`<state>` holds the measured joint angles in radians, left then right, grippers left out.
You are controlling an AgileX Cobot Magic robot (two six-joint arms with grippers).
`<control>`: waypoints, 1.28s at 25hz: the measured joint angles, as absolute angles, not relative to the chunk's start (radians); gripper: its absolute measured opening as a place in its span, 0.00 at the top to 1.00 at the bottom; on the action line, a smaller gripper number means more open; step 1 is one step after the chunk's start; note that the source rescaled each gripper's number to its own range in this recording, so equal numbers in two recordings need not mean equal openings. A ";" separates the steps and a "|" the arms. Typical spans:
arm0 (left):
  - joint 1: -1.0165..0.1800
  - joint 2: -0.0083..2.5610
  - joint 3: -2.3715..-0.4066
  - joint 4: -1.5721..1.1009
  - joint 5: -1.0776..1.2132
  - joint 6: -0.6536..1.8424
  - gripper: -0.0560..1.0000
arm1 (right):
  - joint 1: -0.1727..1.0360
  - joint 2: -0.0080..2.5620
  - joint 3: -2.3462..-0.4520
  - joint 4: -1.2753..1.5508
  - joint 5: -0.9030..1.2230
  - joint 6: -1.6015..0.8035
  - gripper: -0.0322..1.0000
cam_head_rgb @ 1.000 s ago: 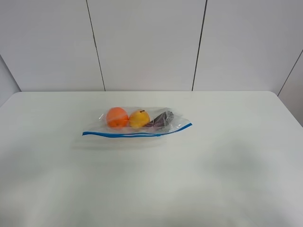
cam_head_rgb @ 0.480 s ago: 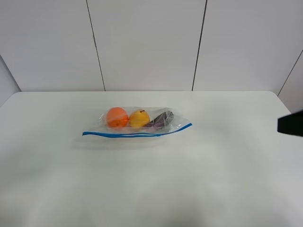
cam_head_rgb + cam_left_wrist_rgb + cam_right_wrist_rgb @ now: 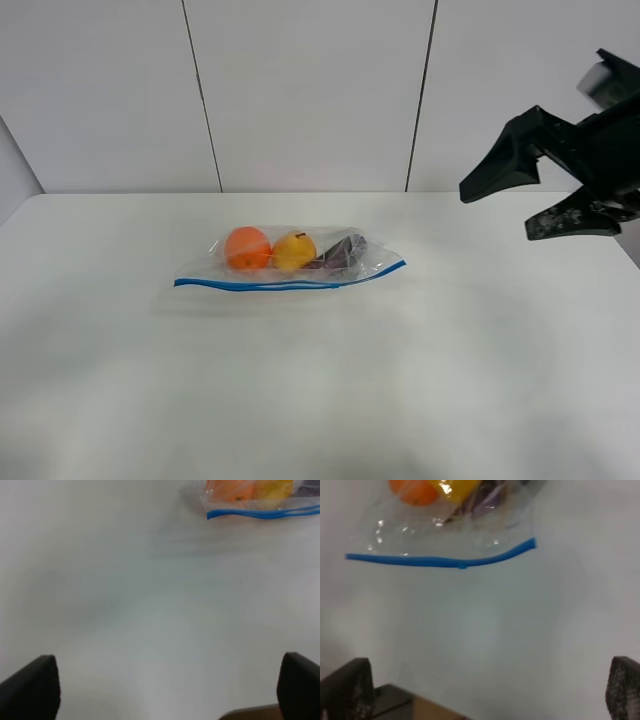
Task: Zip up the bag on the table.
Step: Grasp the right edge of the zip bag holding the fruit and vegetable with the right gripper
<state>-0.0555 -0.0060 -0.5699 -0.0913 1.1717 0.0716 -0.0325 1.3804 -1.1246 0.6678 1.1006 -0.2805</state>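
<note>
The clear, crinkly plastic zip bag (image 3: 300, 262), holding orange, yellow and dark purple items, lies flat on the large plain white table (image 3: 300, 400). Its blue zipper strip (image 3: 290, 284) runs along the bag's near edge.

Change: the black right gripper (image 3: 497, 215) has entered the high view. It is to the right of the bag, well apart from it and raised, with its jaws apart.

The left gripper (image 3: 165, 695), jaws also apart, remains well short of the bag.

Judgement: the approach has only begun, and the zipper is untouched.
</note>
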 joint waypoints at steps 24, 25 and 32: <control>-0.055 -0.006 -0.570 -0.091 1.172 0.072 0.00 | -0.032 1.961 -1.205 0.909 1.207 -0.462 0.12; -0.055 -0.006 -0.570 -0.091 1.172 0.072 0.00 | -0.032 1.965 -1.209 0.910 1.207 -0.462 0.15; -0.055 -0.006 -0.570 -0.091 1.172 0.072 0.00 | -0.032 1.974 -1.270 0.923 1.207 -0.458 0.43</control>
